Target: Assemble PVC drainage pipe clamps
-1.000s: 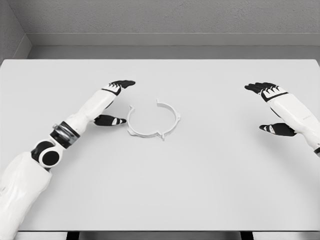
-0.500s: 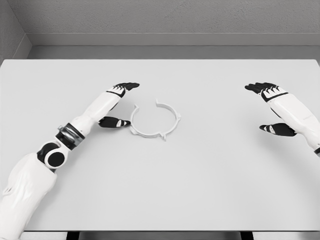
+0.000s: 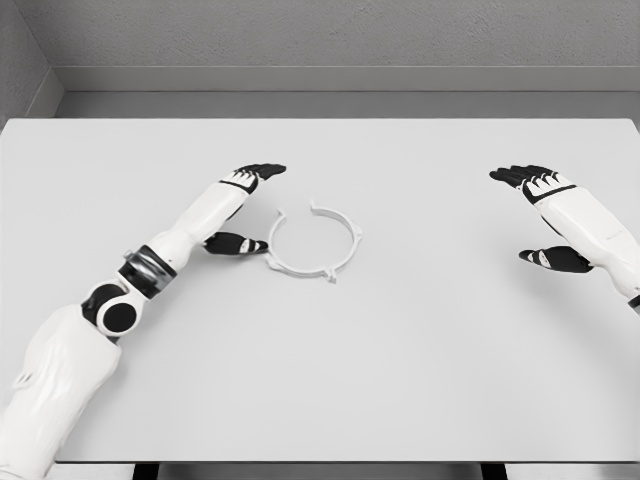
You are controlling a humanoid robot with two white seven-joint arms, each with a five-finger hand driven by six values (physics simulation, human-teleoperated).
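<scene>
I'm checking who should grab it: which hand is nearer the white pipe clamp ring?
Left. The left hand is open just beside the pipe clamp ring's left edge, thumb almost at it. The right hand is open far off to the ring's right.

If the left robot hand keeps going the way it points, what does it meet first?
Probably the white clamp ring: the left robot hand opens toward it, thumb nearly at its rim. Height above the table is unclear.

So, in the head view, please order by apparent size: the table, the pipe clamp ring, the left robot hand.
1. Table, by far largest.
2. Pipe clamp ring.
3. Left robot hand: its open span looks similar to the ring, so this order is unsure.
</scene>
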